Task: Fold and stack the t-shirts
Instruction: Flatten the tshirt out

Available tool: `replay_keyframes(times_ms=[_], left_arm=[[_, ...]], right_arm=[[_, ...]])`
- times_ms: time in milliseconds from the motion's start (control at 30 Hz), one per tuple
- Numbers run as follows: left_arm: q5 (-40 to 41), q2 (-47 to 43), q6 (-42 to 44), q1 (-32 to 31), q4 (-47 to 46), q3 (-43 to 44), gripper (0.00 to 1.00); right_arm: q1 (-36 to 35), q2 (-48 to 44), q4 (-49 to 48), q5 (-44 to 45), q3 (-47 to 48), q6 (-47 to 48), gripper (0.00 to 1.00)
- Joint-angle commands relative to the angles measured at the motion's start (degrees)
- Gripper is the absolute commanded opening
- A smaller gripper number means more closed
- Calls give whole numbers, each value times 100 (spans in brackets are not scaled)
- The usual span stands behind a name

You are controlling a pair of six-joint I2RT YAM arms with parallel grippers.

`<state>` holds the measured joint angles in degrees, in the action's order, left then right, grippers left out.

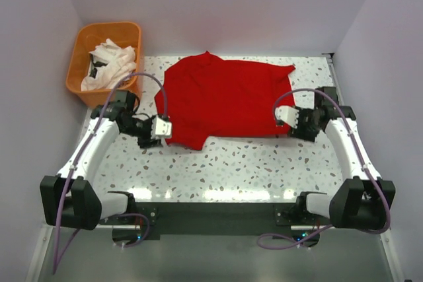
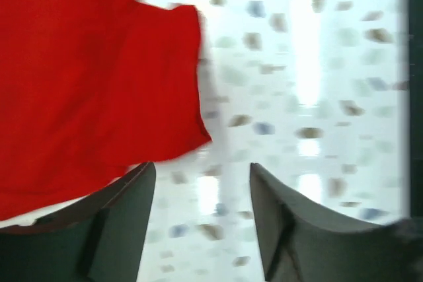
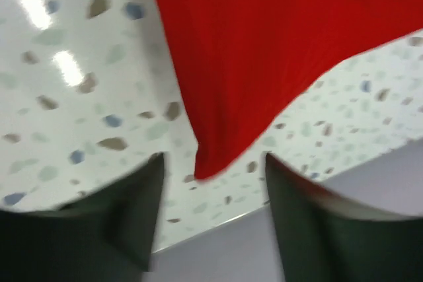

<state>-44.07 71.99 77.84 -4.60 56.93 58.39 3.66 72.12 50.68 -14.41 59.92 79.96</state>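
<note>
Red t-shirt (image 1: 225,100) lies spread on the speckled desk (image 1: 251,163), centre to upper centre of the top view, one sleeve pointing toward the upper right. Left claw (image 1: 162,129) sits at the shirt's lower-left edge and right claw (image 1: 284,114) at its right edge, where its white housing covers part of the hem. Both wrist views are blurred. In the left wrist view the claw (image 2: 201,216) is parted, with bare desk in the gap; red cloth (image 2: 79,84) reaches the left finger (image 2: 125,229), contact unclear. In the right wrist view the claw (image 3: 211,209) is likewise parted, gripping nothing, a shirt corner (image 3: 205,163) ending just above the gap. White t-shirts (image 1: 112,61) lie crumpled in the orange basket (image 1: 76,77), upper left; their number cannot be made out.
</note>
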Motion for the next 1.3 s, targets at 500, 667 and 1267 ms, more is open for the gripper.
replay_keyframes(times_ms=[500, 667, 1267], left_arm=[[1189, 1167, -3034, -946, -2228, 348, 48], [1902, 2273, -3548, -1034, -2625, 875, 49], [2546, 1609, -2608, -2712, -1134, -953, 36]], right_arm=[[-32, 2429, 611, 70, 2040, -2651, 44], [-155, 3150, 303, 421, 2217, -3197, 39], [-269, 2688, 89, 1609, 206, -2232, 33]])
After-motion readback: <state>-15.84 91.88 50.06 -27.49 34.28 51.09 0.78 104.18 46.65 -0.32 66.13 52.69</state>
